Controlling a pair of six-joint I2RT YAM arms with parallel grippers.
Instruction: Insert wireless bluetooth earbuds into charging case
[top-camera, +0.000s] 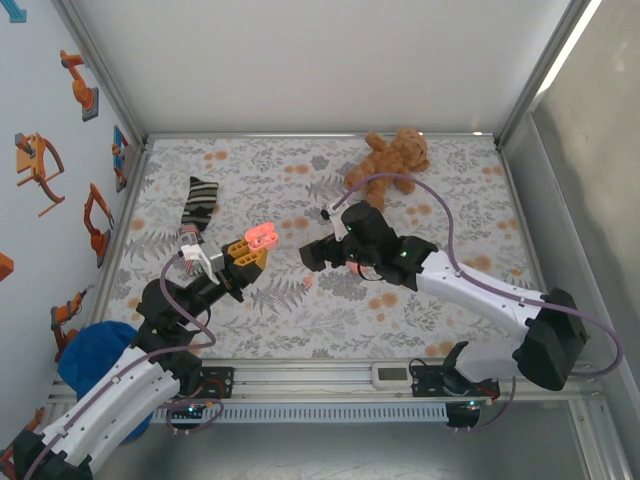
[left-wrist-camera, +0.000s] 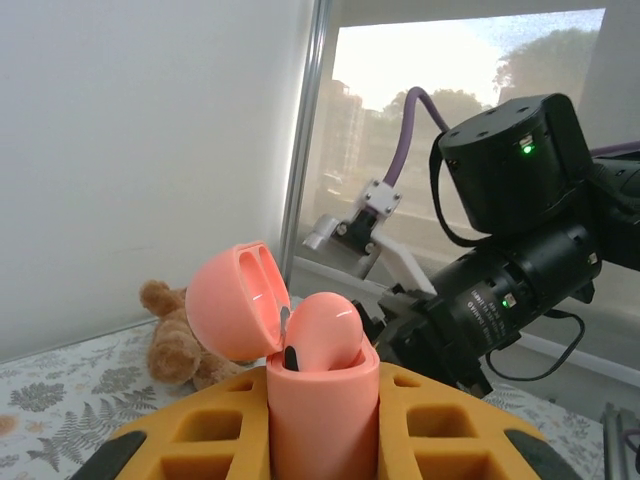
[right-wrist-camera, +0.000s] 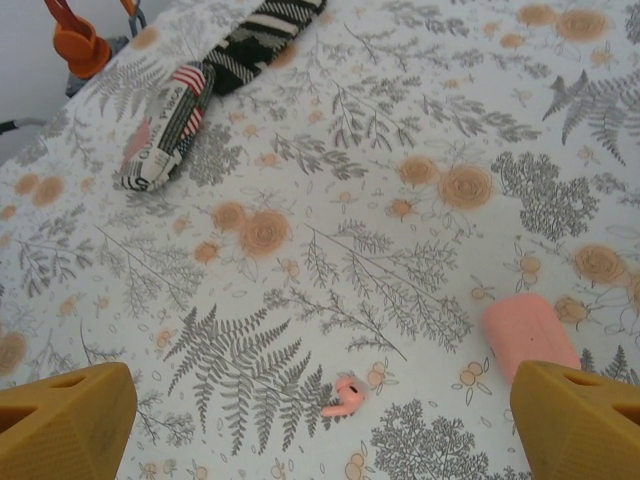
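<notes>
My left gripper (top-camera: 245, 256) is shut on the pink charging case (top-camera: 261, 235) and holds it upright above the flowered cloth. In the left wrist view the case (left-wrist-camera: 320, 410) sits between the yellow fingers (left-wrist-camera: 190, 430) with its lid (left-wrist-camera: 232, 300) swung open to the left, and one pink earbud (left-wrist-camera: 325, 328) rests in its mouth. My right gripper (top-camera: 318, 256) hangs open just right of it. Another earbud (right-wrist-camera: 345, 396) lies on the cloth between the wide-apart yellow fingertips (right-wrist-camera: 65, 420). It shows as a small pink speck (top-camera: 309, 283) from above.
A pink rounded case-like block (right-wrist-camera: 528, 335) lies on the cloth by my right finger. A striped sock (top-camera: 197, 210) lies at the left and a teddy bear (top-camera: 390, 160) at the back. White walls ring the table, and a blue bundle (top-camera: 95, 355) sits at the near left.
</notes>
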